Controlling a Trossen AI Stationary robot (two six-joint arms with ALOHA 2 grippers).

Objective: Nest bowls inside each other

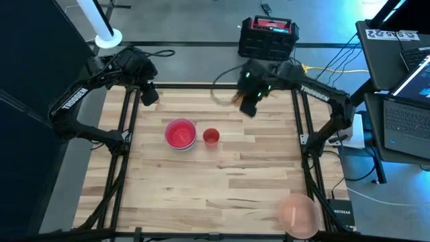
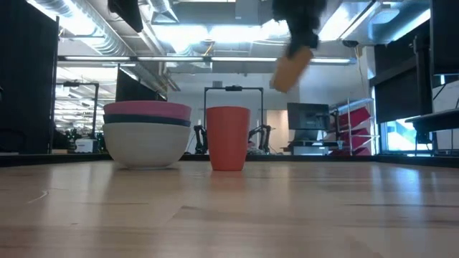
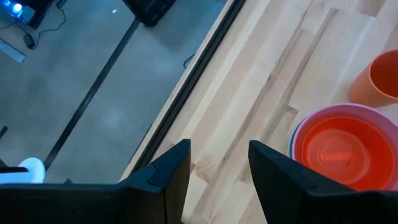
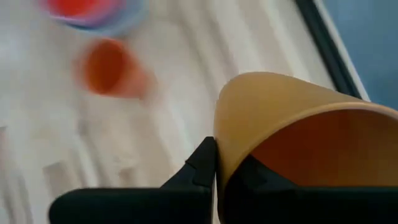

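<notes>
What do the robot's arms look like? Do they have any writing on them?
Both arms are black and jointed. The left arm and right arm each carry white lettering. The right arm glows green near its wrist. Each end effector, left and right, has two flat, dark, angular fingers.

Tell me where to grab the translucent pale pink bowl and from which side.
Pinch the rim of the translucent pale pink bowl, coming straight down from above. It appears to sit mouth-up at the table's near right corner, so one jaw can drop inside the thin wall, one outside. Its inward rim looks safest, away from the table edge.
</notes>
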